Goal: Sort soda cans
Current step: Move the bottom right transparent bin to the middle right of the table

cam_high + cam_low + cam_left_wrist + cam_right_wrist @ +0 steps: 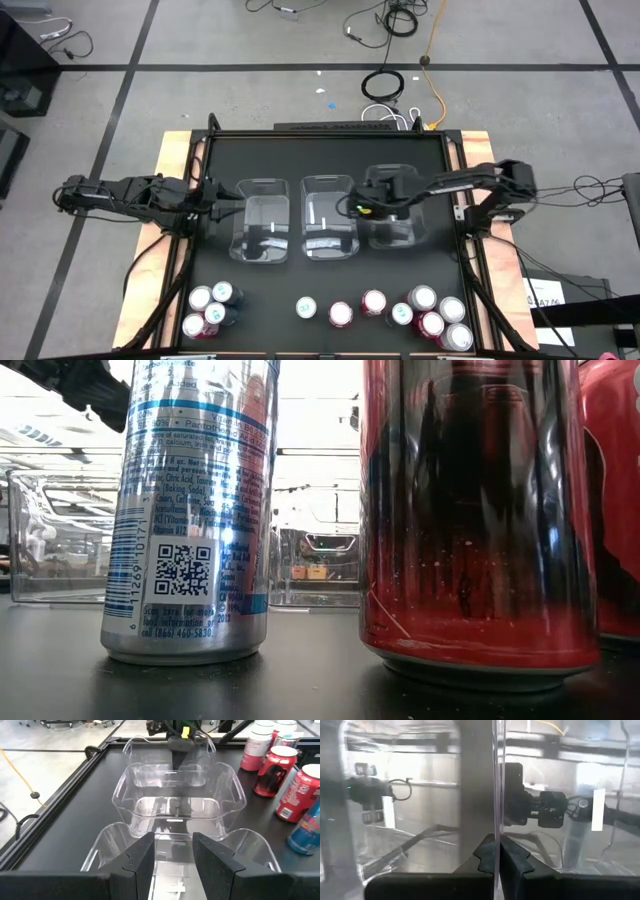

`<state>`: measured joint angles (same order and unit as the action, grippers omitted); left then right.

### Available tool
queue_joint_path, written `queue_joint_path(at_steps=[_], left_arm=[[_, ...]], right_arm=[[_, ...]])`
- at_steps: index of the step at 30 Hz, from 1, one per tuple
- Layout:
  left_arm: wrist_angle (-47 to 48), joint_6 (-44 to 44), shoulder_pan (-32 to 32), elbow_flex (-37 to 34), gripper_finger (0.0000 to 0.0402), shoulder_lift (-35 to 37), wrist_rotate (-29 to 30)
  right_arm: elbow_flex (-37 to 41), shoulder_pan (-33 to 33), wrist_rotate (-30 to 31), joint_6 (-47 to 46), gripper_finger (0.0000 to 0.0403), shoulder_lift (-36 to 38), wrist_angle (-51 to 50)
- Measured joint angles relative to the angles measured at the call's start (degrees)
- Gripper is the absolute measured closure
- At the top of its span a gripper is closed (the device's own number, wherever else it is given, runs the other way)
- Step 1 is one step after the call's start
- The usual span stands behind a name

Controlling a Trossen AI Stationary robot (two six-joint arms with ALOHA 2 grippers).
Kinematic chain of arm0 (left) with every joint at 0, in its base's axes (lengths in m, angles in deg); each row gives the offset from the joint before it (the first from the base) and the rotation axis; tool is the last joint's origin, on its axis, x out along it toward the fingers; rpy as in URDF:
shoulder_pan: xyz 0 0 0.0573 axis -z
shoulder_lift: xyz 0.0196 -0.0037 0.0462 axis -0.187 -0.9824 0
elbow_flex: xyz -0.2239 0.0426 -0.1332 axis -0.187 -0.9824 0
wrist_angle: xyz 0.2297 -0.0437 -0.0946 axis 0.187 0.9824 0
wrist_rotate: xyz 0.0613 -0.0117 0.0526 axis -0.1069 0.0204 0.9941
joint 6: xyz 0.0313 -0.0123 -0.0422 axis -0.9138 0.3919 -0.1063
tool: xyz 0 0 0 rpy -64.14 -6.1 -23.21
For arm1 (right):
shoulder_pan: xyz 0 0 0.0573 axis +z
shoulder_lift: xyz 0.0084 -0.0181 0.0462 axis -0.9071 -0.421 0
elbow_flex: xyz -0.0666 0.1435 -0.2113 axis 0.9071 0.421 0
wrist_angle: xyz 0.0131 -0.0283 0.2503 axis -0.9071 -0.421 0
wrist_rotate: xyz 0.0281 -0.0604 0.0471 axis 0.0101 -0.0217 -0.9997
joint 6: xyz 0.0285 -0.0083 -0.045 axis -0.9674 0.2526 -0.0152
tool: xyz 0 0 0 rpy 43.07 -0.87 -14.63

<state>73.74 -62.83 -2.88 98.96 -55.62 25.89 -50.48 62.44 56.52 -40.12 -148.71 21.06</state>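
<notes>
Right now your soda cans (420, 310) all stand upright along the near edge of the bench (330, 160), silver tops up: a small cluster toward the left corner (210, 308), a few loners in the middle, and a tighter bunch toward the right. None sits in a bin yet. Behind them, mid-bench, three clear bins (325, 230) line up side by side.

Your right hand (362, 208) is not on a can at all; its fingers are pressed together on the thin clear wall of the right bin (496, 795), at the edge facing the middle bin. Your left hand (172, 857) hovers at the outer end of the left bin (262, 235), fingers drawn close with nothing between them.

So the cans lie toward the near edge from both hands, with the bins in between. I'd judge the right-hand bunch falls to your right arm and the left cluster to your left; each can's long axis is vertical.
</notes>
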Motion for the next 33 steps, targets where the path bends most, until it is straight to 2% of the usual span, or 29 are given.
queue_joint_path(at_steps=[5, 13, 24, 33], left_arm=[[0.0, 0.0, 0.0, 0.0, 0.0257, 0.0, 0.3], [0.3, 0.0, 0.0, 0.0, 0.0257, 0.0, 0.4], [0.5, 0.0, 0.0, 0.0, 0.0257, 0.0, 0.4], [0.5, 0.0, 0.0, 0.0, 0.0257, 0.0, 0.4]], right_arm=[[-7.1, -0.3, 0.0, -1.5, 0.0403, -7.1, -2.8], [-13.5, 0.9, 0.0, -4.0, 0.0403, -11.9, -2.4], [-13.9, 2.0, 0.2, -8.1, 0.0398, -12.0, -5.4], [-13.9, 2.8, -0.3, -7.0, 0.0395, -12.0, -5.5]])
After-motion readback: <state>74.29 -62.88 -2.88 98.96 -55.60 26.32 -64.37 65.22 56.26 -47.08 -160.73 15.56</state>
